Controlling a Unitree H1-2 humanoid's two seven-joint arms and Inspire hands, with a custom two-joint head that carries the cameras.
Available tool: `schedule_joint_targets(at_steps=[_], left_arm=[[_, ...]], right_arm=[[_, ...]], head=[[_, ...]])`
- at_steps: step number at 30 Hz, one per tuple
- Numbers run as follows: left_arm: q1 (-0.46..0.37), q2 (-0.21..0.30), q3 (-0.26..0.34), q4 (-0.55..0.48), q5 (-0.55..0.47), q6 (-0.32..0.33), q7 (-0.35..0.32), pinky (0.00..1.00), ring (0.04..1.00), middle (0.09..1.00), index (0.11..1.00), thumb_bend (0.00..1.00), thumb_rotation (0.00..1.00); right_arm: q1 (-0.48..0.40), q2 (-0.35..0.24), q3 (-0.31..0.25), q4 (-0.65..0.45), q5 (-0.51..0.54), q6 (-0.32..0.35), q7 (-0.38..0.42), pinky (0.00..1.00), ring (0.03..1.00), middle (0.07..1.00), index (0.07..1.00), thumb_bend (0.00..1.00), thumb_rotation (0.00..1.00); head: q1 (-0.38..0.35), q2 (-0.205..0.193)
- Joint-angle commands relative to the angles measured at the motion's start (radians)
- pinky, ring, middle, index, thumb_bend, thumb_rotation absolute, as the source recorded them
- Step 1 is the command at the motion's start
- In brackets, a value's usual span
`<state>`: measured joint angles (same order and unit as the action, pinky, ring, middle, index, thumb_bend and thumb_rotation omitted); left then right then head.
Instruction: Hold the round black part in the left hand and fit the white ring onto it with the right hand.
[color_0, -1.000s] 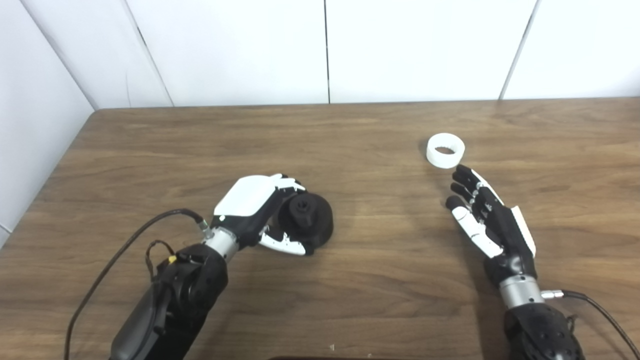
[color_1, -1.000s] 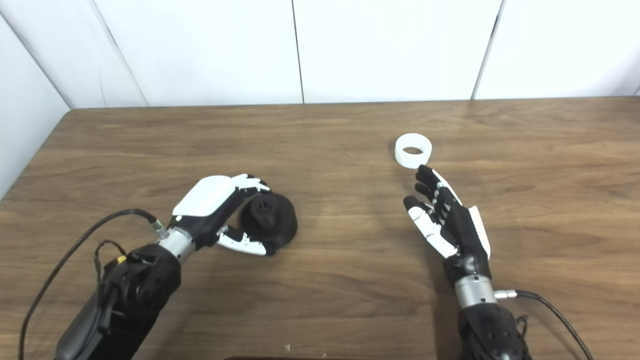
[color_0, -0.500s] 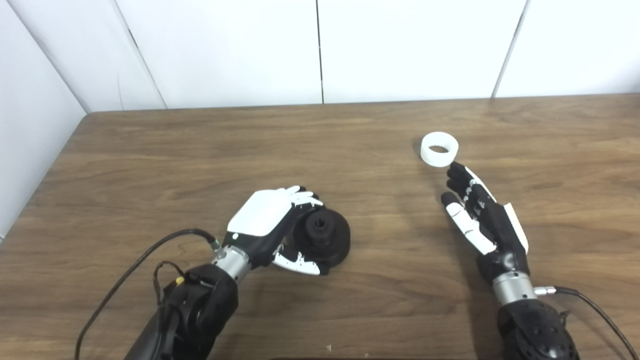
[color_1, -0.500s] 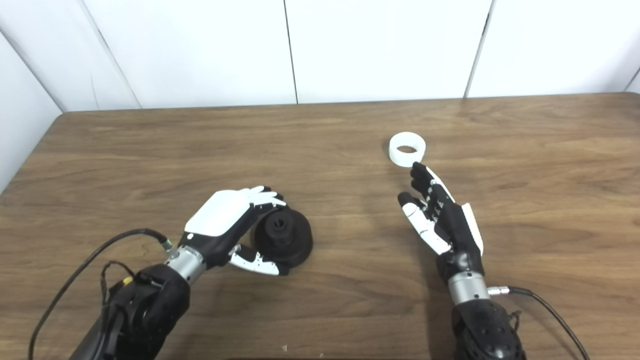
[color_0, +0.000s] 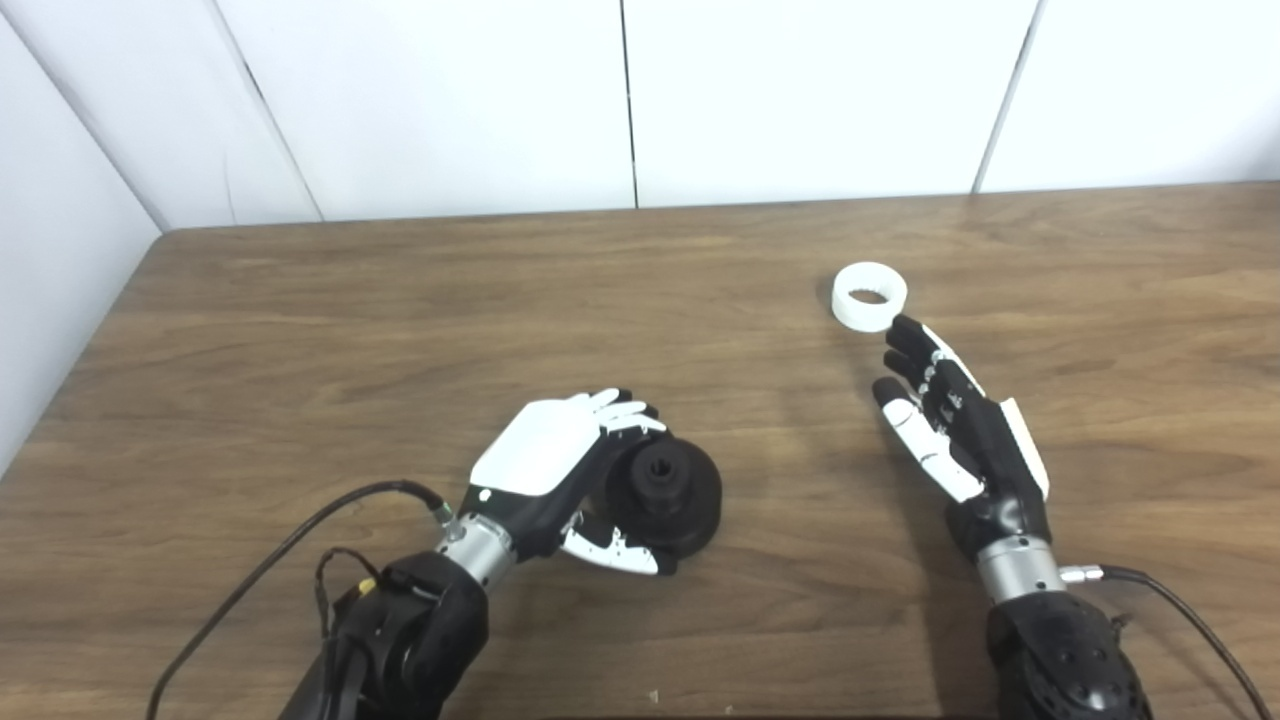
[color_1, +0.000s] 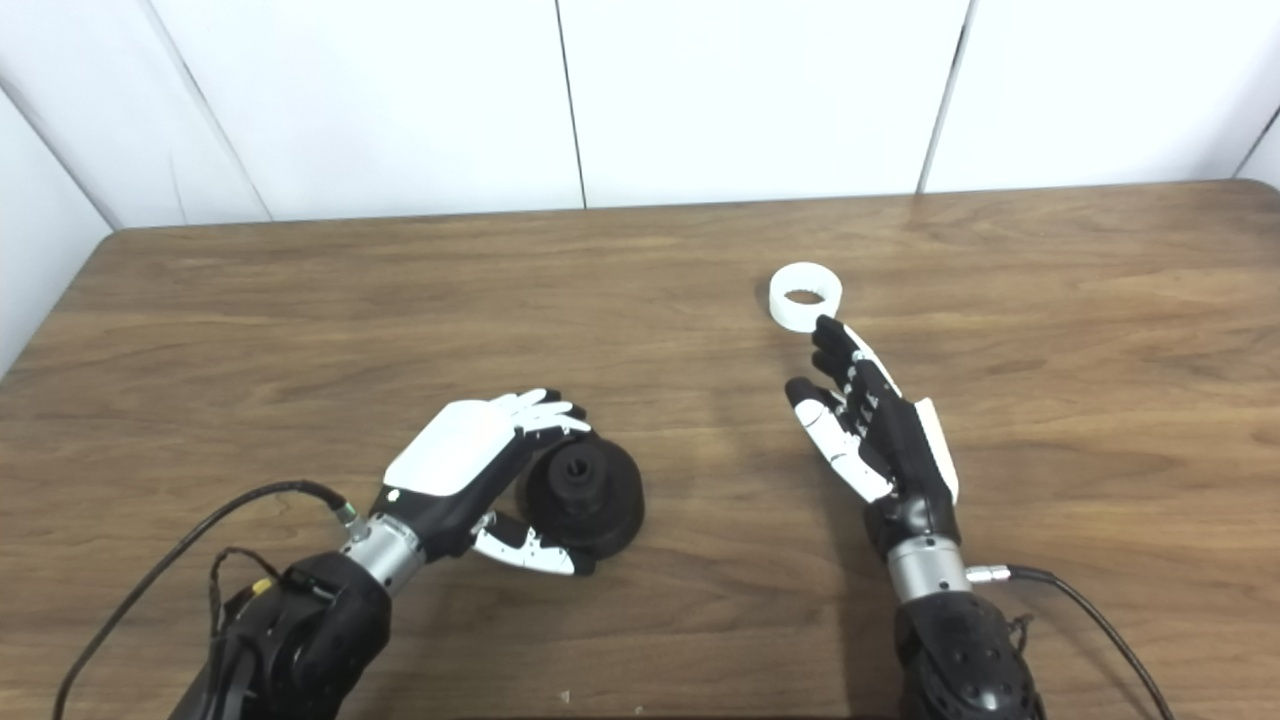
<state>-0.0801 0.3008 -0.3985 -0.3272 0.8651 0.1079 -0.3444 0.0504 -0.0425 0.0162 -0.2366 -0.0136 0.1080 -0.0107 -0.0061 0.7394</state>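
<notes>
Now the round black part (color_0: 665, 492) sits on the tabletop (color_0: 400, 330), my left hand (color_0: 560, 470) curled around it. My right hand (color_0: 950, 420), open and empty, must next close on the white ring (color_0: 869, 296) just beyond its fingertips.

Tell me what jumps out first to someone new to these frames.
The left hand, near the table's front, is wrapped around the round black plastic part, which rests on the wooden table. To the right and farther back lies the small white plastic ring. The right hand is open, fingertips just short of it.
</notes>
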Motion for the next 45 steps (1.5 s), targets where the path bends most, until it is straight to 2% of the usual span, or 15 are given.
schedule_joint_targets(at_steps=[1,3,5,8,9,10,13,18,22,26,35,45], left_arm=[[-0.010,0.000,0.001,-0.019,0.014,-0.022,0.016,0.92,0.940,0.882,0.728,0.85,0.39],[-0.009,-0.002,0.002,-0.015,0.015,-0.031,0.018,0.92,0.940,0.881,0.726,0.85,0.39],[-0.010,-0.003,0.001,-0.011,0.018,-0.038,0.019,0.91,0.938,0.881,0.726,0.85,0.39],[-0.015,-0.007,0.000,-0.005,0.021,-0.039,0.012,0.91,0.940,0.881,0.728,0.85,0.39],[-0.016,-0.009,0.001,-0.001,0.020,-0.041,0.013,0.91,0.940,0.880,0.728,0.85,0.39],[-0.017,-0.010,0.002,0.003,0.019,-0.044,0.016,0.91,0.938,0.878,0.725,0.86,0.38],[-0.019,-0.015,0.004,0.014,0.020,-0.049,0.021,0.91,0.937,0.875,0.722,0.86,0.36],[-0.020,-0.019,0.004,0.022,0.026,-0.054,0.021,0.91,0.937,0.876,0.722,0.87,0.36],[-0.019,-0.019,0.005,0.029,0.023,-0.062,0.027,0.91,0.936,0.875,0.721,0.87,0.35],[-0.022,-0.020,0.002,0.040,0.021,-0.072,0.037,0.91,0.933,0.874,0.718,0.87,0.36],[-0.027,-0.027,0.004,0.052,0.017,-0.074,0.040,0.91,0.934,0.875,0.716,0.88,0.35],[-0.017,-0.022,0.006,0.042,0.027,-0.074,0.035,0.92,0.938,0.878,0.723,0.86,0.37]], right_arm=[[0.029,0.026,0.006,-0.043,-0.008,-0.017,-0.009,0.81,0.908,0.904,0.884,0.56,0.53],[0.026,0.018,0.003,-0.056,-0.025,-0.023,-0.016,0.79,0.901,0.899,0.883,0.55,0.51],[0.018,0.010,-0.004,-0.088,-0.060,-0.012,-0.030,0.76,0.879,0.883,0.861,0.58,0.43],[-0.017,-0.033,-0.012,-0.143,-0.204,0.003,-0.057,0.79,0.858,0.871,0.833,0.64,0.35],[-0.036,-0.052,-0.013,-0.161,-0.264,0.021,-0.059,0.79,0.857,0.870,0.829,0.65,0.34],[-0.057,-0.073,-0.015,-0.181,-0.318,0.050,-0.052,0.84,0.878,0.875,0.820,0.70,0.34],[-0.129,-0.144,-0.013,-0.216,-0.464,0.123,-0.012,0.83,0.896,0.887,0.810,0.77,0.32],[-0.246,-0.233,0.008,-0.202,-0.569,0.199,0.057,0.86,0.939,0.917,0.786,0.83,0.28],[-0.320,-0.264,0.033,-0.174,-0.618,0.246,0.108,0.92,0.983,0.936,0.773,0.86,0.28],[-0.370,-0.270,0.053,-0.104,-0.632,0.238,0.116,0.99,0.999,0.950,0.750,0.88,0.27],[-0.472,-0.258,0.080,0.087,-0.630,0.193,0.087,1.00,1.000,0.978,0.712,0.90,0.23],[-0.530,-0.257,0.125,0.209,-0.639,0.168,0.075,1.00,1.000,0.979,0.697,0.91,0.25]], head=[[-0.004,0.001],[-0.005,0.000],[-0.006,0.001],[-0.011,0.000],[-0.012,-0.002],[-0.013,-0.002],[-0.013,-0.005],[-0.017,-0.007],[-0.021,-0.010],[-0.020,-0.013],[-0.033,-0.027],[-0.047,-0.042]])
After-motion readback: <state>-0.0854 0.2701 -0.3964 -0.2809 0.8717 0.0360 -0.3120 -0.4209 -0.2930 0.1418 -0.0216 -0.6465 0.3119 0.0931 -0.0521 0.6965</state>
